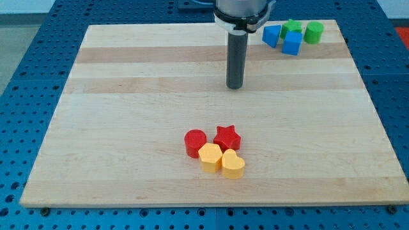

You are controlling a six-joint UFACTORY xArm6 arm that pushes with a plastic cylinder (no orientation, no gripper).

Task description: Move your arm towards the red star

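Around the red star (227, 137), on every side: a broad pale wooden table (128, 128), set on a blue perforated base (32, 64). Widest stretches of bare wood to the star's left and right; a narrower strip below it, down to the table's bottom edge.

Straight above the star toward the view's top, well apart from it: the tool (236, 61), a dark upright rod hanging from the arm. No jaws on it, so nothing spread, pressed together or pinched; just a plain rod ending in my tip (235, 87). Tip a little to the star's right and clearly short of it, touching no block. Between tip and star, only bare wood.

Pressed close around the star, a tight cluster:
- red cylinder (195, 142) just to the star's left, touching or nearly so;
- yellow block (209, 158), roughly hexagonal, just below and left of the star;
- yellow heart (233, 165) directly below the star, against the yellow block.

Far above and to the right of the star, near the table's top edge, a second group: blue wedge-like block (271, 35), blue cube (293, 43), green block (293, 26) of unclear shape behind the cube, green cylinder (314, 32) on the far right.
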